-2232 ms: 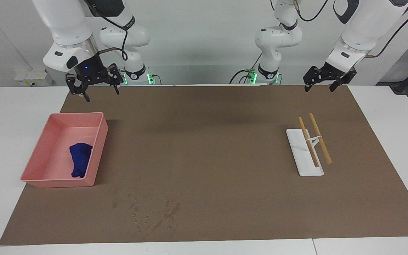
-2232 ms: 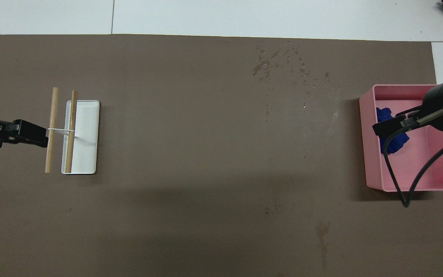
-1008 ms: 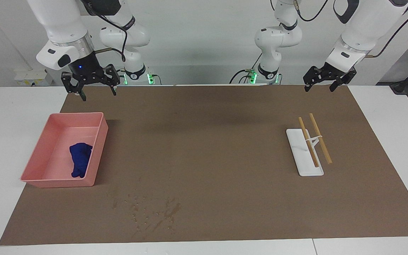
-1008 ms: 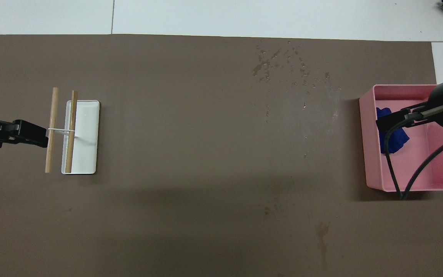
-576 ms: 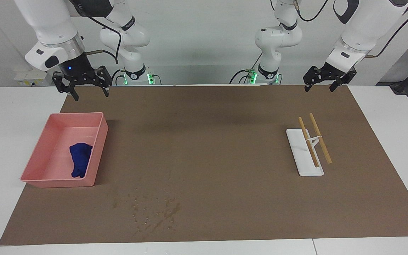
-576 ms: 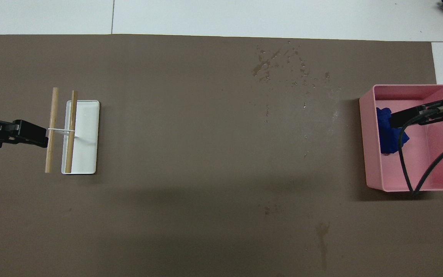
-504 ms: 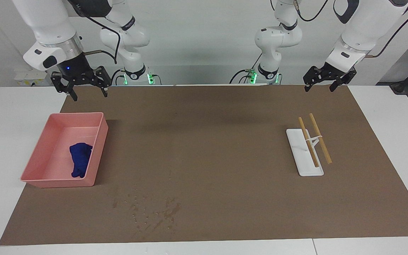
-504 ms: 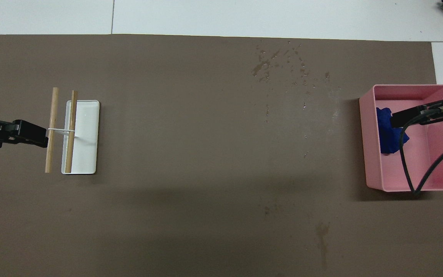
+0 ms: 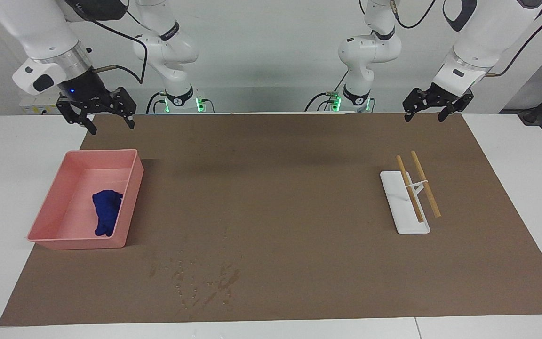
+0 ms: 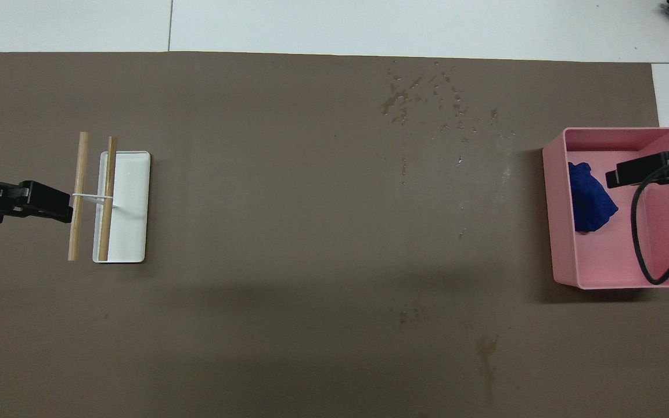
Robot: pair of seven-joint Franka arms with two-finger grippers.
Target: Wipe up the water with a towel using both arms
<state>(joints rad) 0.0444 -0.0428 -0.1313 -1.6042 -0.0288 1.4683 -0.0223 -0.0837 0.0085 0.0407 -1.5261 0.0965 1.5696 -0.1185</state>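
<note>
Towel [image 9: 107,210] sits crumpled in the pink bin [image 9: 132,203] at my right arm's end of the counter [image 9: 17,155]. Right pincer [image 9: 96,113] hangs wide above the bin's nearer rim; left pincer [image 9: 437,104] waits, spread wide.

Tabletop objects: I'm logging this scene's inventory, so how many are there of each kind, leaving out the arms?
Blue towel: 1
Pink bin: 1
White tray with wooden sticks: 1
Brown mat: 1
Total: 4
</note>
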